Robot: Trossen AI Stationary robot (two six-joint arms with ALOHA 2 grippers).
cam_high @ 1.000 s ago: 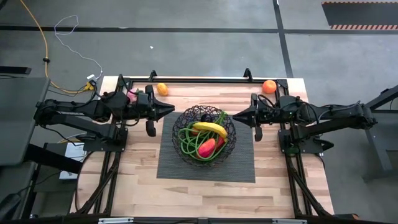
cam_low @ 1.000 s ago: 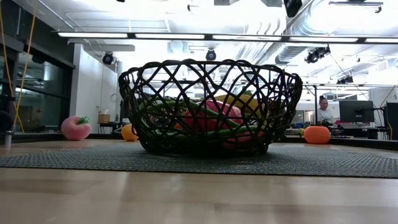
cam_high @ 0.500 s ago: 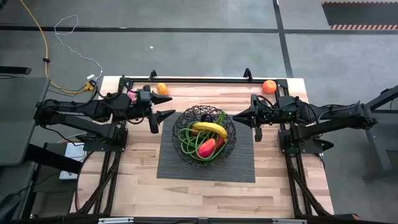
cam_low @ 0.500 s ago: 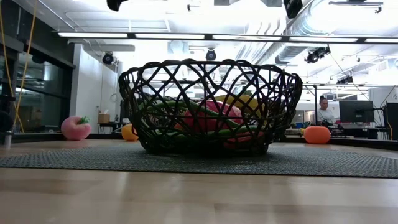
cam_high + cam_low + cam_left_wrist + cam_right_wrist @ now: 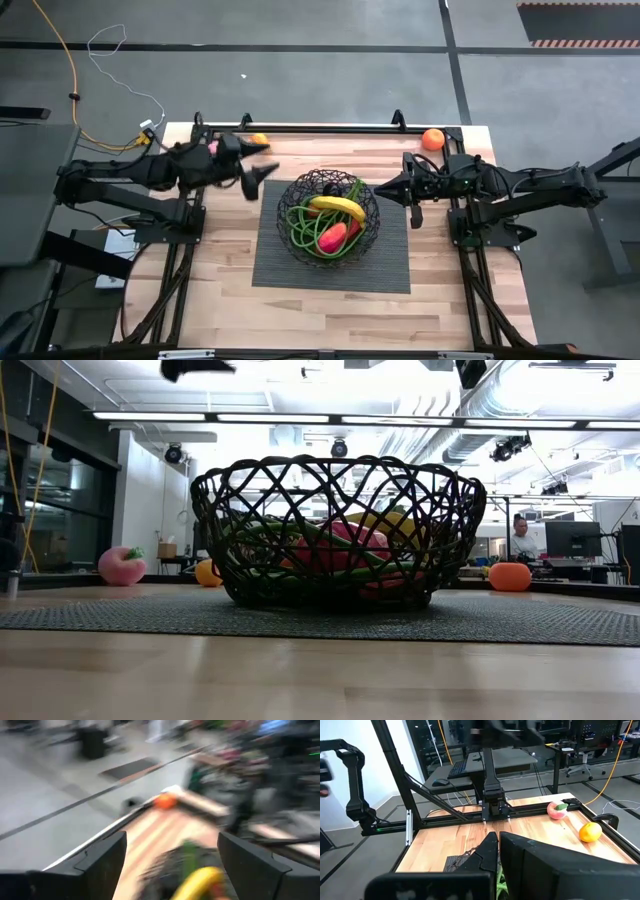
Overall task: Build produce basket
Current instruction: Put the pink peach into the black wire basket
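Wood, pale and striped in butcher-block planks, makes up the table [image 5: 330, 305], and a flat dark ribbed mat [image 5: 385, 270] lies across its middle. On the mat sits the basket [image 5: 329, 215], a round bowl of thin black wire criss-crossed into open diamonds, see-through from the side. Inside it the produce is heaped: a curved yellow banana [image 5: 338, 206] on top, a glossy red pepper [image 5: 333, 237] beneath it, and long green beans [image 5: 300, 228] looping round the inside wall.

At nine o'clock from the basket, just off the mat's corner and above the wood, the left gripper [image 5: 262, 160] has its two dark pointed fingers spread wide with nothing between them. At three o'clock the right gripper [image 5: 380, 187] hangs near the basket's rim, its fingers pressed together into one point, holding nothing.

Farther back, an orange [image 5: 260, 141] rests on the wood at about eleven o'clock from the basket, near the rear rail, with a pink peach [image 5: 122, 565] out beyond it toward the corner. A second orange [image 5: 432, 139] sits at one o'clock, at the far right corner.
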